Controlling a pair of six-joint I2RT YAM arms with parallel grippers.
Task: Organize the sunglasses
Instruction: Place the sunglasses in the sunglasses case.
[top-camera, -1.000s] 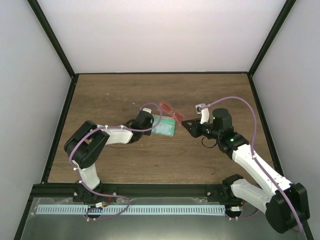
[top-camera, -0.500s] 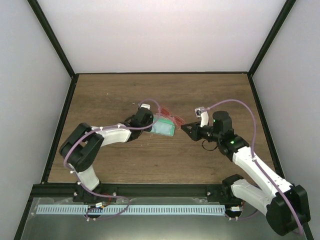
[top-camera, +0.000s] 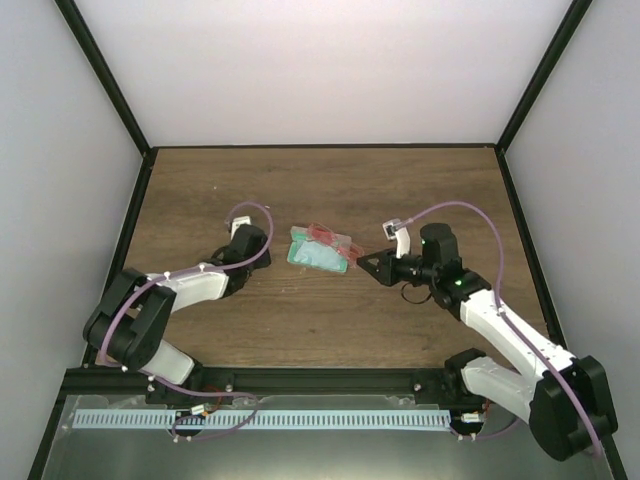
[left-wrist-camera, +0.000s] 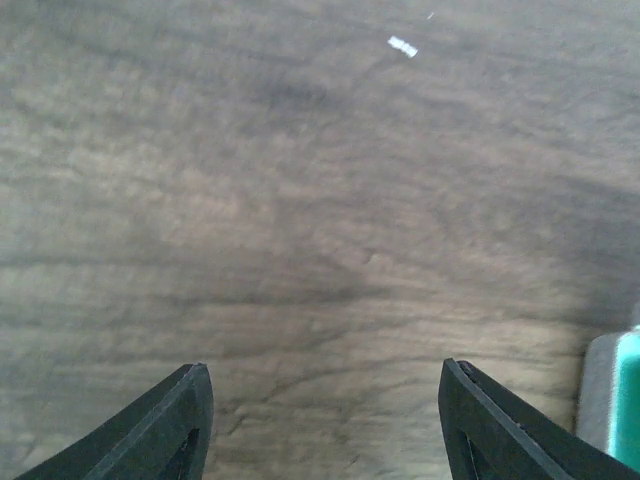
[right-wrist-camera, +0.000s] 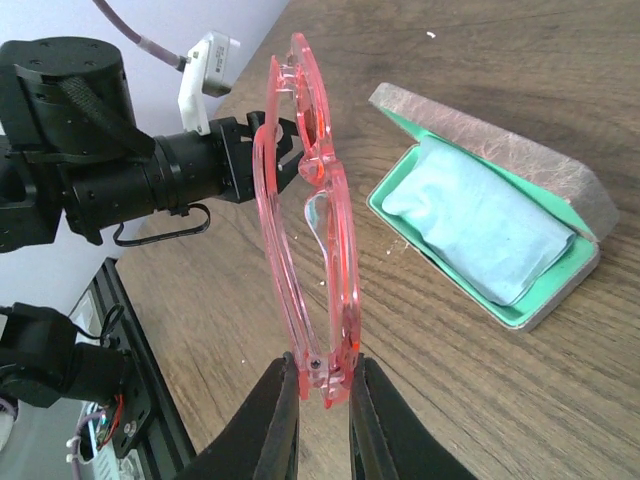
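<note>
Right gripper (right-wrist-camera: 322, 375): narrow pinch on one end of the sunglasses (right-wrist-camera: 305, 220), frame upright, off the table (right-wrist-camera: 520, 400), near the open grey case (right-wrist-camera: 560, 190). Pale blue cloth (right-wrist-camera: 480, 225) inside case. Left gripper (left-wrist-camera: 325, 420): spread wide, nothing between fingers, low over bare wood left of case.

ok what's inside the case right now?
Only a folded pale blue cloth on the green lining; anything under it is hidden. The sunglasses are outside, pinched by the right gripper.
</note>
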